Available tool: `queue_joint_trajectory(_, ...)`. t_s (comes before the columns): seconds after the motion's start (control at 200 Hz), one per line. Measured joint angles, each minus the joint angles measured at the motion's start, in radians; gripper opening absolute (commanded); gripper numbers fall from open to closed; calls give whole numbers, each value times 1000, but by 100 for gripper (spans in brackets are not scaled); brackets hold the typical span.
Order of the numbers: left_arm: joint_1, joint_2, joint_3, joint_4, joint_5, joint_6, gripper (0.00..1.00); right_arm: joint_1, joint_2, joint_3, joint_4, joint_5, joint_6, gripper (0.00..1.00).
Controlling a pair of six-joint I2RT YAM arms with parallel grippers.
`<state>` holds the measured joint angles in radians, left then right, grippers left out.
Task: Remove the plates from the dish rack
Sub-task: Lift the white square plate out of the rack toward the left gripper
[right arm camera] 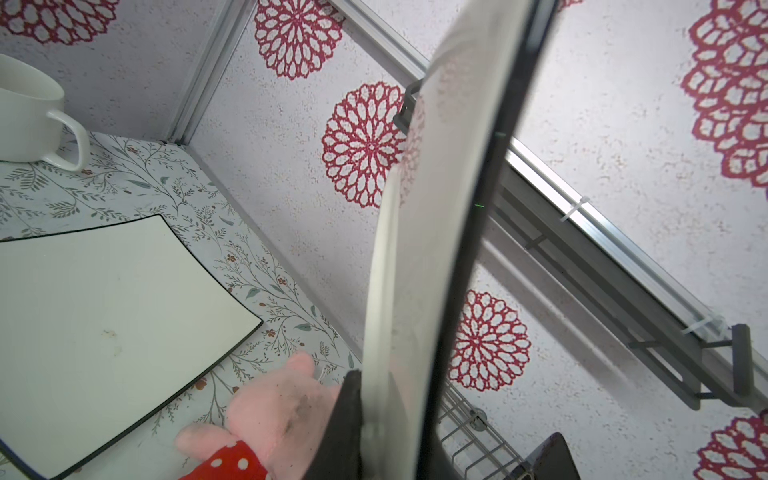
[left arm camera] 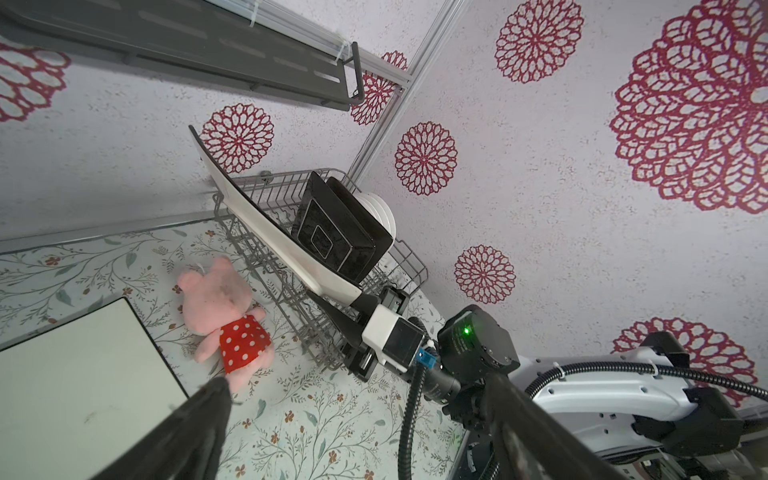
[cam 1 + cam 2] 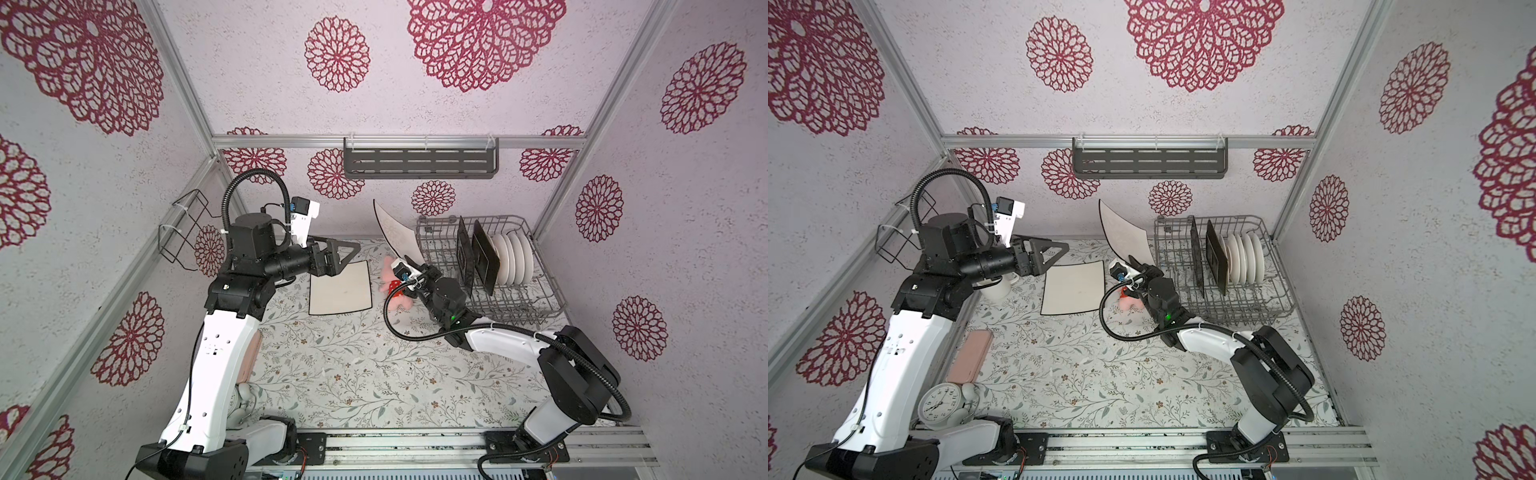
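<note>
My right gripper (image 3: pixel 409 262) is shut on the lower edge of a cream square plate (image 3: pixel 394 232) with a dark rim. It holds the plate upright in the air beside the left end of the dish rack (image 3: pixel 540 309), over a pink plush toy. In the right wrist view this plate (image 1: pixel 415 249) fills the middle. Two dark square plates (image 3: pixel 478 259) and several round white plates (image 3: pixel 513 257) stand in the rack. A second cream plate (image 3: pixel 340 289) lies flat on the table. My left gripper (image 3: pixel 347 259) hovers open over its far left corner, holding nothing.
The pink plush toy (image 2: pixel 224 299) in a red dotted dress lies between the flat plate and the rack. A white mug (image 1: pixel 29 112) stands at the back left. A pink case (image 3: pixel 971 353) and a white clock (image 3: pixel 938 405) lie at the front left. A dark slotted shelf (image 3: pixel 419 162) hangs on the back wall.
</note>
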<state>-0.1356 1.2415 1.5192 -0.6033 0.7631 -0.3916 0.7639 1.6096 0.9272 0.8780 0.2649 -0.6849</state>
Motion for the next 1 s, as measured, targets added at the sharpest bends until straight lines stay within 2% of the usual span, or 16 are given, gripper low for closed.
queue_joint_trajectory(0.47,6,124,14,126,14,-175,100,86,53,94,99,55,-124,0)
queue_joint_trajectory(0.74,6,161,15,131,2,-190,99,130,159,168,135,55,-246,0)
queue_joint_trajectory(1.001,12,166,16,96,-44,-188,98,167,198,191,134,81,-348,0)
